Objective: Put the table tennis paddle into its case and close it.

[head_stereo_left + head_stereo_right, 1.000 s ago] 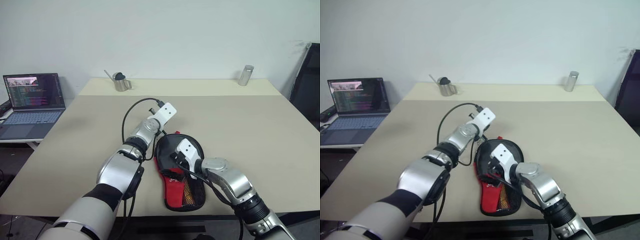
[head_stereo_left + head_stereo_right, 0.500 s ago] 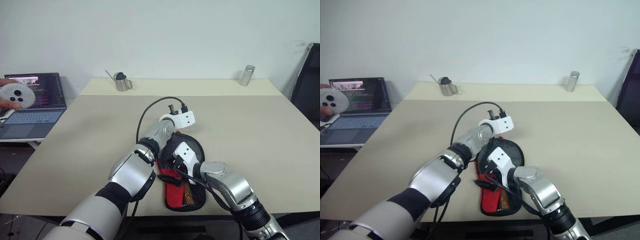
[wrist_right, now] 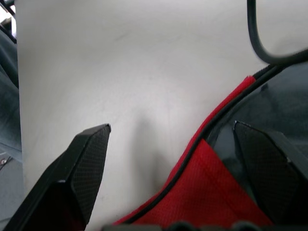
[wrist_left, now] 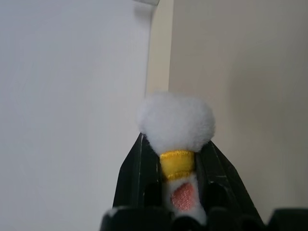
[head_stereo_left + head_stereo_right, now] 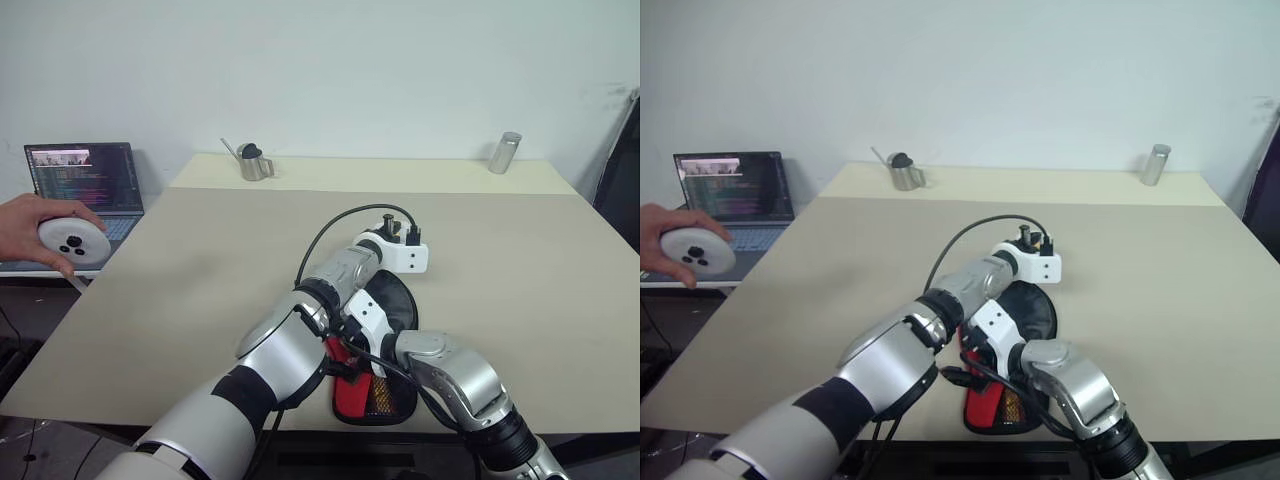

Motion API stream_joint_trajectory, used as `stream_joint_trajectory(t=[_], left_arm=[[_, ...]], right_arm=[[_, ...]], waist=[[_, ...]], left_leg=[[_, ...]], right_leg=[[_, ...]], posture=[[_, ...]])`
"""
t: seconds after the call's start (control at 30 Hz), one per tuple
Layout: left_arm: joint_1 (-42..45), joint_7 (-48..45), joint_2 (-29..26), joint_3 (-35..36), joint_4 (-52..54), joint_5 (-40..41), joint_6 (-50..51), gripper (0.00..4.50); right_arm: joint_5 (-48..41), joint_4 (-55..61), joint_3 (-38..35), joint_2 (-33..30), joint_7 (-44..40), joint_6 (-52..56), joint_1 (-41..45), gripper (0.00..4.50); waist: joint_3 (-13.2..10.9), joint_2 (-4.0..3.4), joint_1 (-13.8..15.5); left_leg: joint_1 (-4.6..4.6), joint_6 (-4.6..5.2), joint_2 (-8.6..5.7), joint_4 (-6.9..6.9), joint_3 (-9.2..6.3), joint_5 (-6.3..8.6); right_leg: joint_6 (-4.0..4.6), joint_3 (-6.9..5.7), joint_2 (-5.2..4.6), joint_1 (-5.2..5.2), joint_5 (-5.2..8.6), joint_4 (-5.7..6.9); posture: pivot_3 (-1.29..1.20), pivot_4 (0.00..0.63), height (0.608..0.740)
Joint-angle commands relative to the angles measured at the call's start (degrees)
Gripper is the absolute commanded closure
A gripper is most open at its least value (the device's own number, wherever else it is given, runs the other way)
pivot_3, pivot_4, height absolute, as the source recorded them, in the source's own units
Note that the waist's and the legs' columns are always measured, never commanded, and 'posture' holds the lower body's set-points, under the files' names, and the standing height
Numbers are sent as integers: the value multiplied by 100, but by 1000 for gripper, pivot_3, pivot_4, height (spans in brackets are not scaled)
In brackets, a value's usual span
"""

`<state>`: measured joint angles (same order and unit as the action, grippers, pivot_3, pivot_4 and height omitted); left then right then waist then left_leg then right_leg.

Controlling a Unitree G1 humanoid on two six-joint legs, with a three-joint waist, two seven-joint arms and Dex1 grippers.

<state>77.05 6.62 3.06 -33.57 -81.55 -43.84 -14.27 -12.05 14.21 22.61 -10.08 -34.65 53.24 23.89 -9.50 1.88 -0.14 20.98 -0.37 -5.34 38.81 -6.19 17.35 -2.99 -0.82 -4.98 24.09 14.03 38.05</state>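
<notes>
While our left claw point(image 4: 175, 192) pinches a fluffy white pull tab point(image 4: 176, 122) above the case point(image 5: 378, 340) at the worktop point(image 5: 200, 260) near edge, our right claw point(image 3: 173, 168) straddles its red edge, spread wide. If we drag the pull without bracing the case, it may slide off.

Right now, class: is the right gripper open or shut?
Open. In its wrist view the right gripper has its fingers spread wide over the case edge.
</notes>
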Motion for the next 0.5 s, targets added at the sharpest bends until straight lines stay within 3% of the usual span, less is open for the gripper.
stream_joint_trajectory(t=[0.03, 0.27, 0.3, 0.5], left_arm=[[47, -14, 240, -49, 185, -28, -79, 4103], [-252, -961, 117, 203, 149, 219, 277, 4103], [-286, -1069, 94, 217, 151, 232, 320, 3392], [-348, -1199, -32, 219, 193, 222, 345, 1329]], right_arm=[[-110, -147, 182, 19, 38, 380, -94, 0], [-173, -171, 163, 6, 70, 390, -22, 0], [-178, -182, 167, 5, 64, 378, -11, 0], [-195, -364, 194, -16, -7, 232, 63, 0]], waist=[[0, 0, 1], [17, -22, -2], [18, -24, -3], [24, -26, -11]], left_leg=[[0, 0, 0, 0, 0, 0], [-3, 1, 0, 0, 2, 1], [-3, 2, 0, 0, 2, 1], [-4, 2, 1, 2, 2, 1]], right_leg=[[-1, -1, 0, 0, 0, 0], [-4, -2, 1, -2, 2, 0], [-4, -2, 1, -2, 2, 0], [-3, -1, 3, -1, 2, 3]], posture=[[0, 150, 740], [0, 150, 740], [0, 150, 740], [0, 150, 740]])
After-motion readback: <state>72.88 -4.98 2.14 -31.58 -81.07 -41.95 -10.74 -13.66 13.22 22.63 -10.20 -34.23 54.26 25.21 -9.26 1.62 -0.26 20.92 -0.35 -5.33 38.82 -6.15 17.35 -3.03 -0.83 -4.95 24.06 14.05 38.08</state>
